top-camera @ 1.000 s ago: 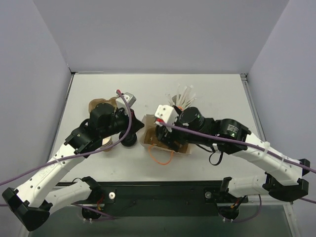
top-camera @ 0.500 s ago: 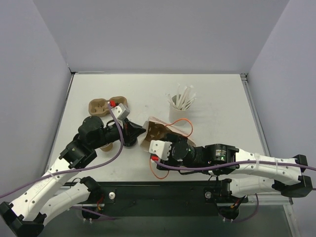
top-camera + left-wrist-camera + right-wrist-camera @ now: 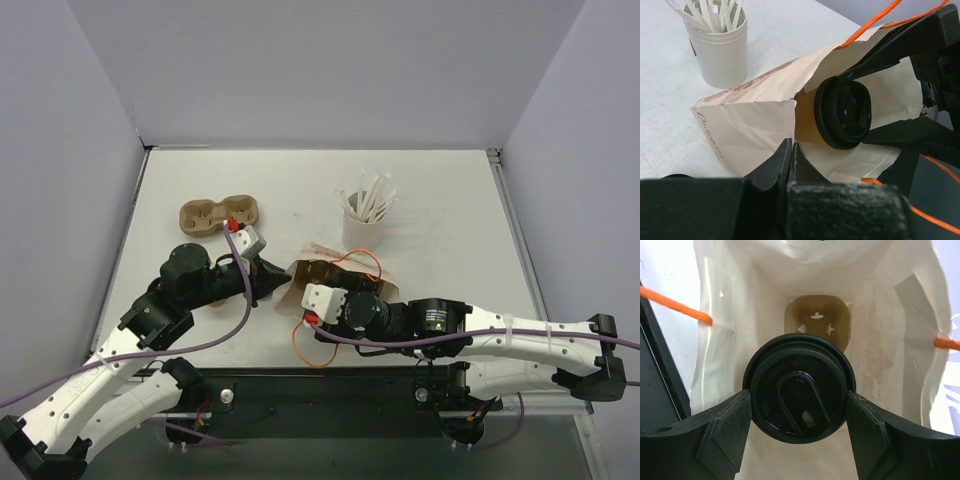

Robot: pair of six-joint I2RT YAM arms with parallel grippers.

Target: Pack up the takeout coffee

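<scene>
The paper bag (image 3: 750, 125) now lies tipped on the bench (image 3: 450, 190) near the middle of its near edge; 1 second ago it stood upright with the right arm above it. The left fingers (image 3: 772, 167) are pressed together, pinching the edge of the bag's mouth. The right fingers (image 3: 722, 432) clamp the takeout coffee (image 3: 799, 387) at its lid, 1 on each side. The cup sits just inside the mouth, short of the cardboard insert (image 3: 815, 322) at the bag's bottom. Judgement: insertion is under way; release remains outstanding.
</scene>
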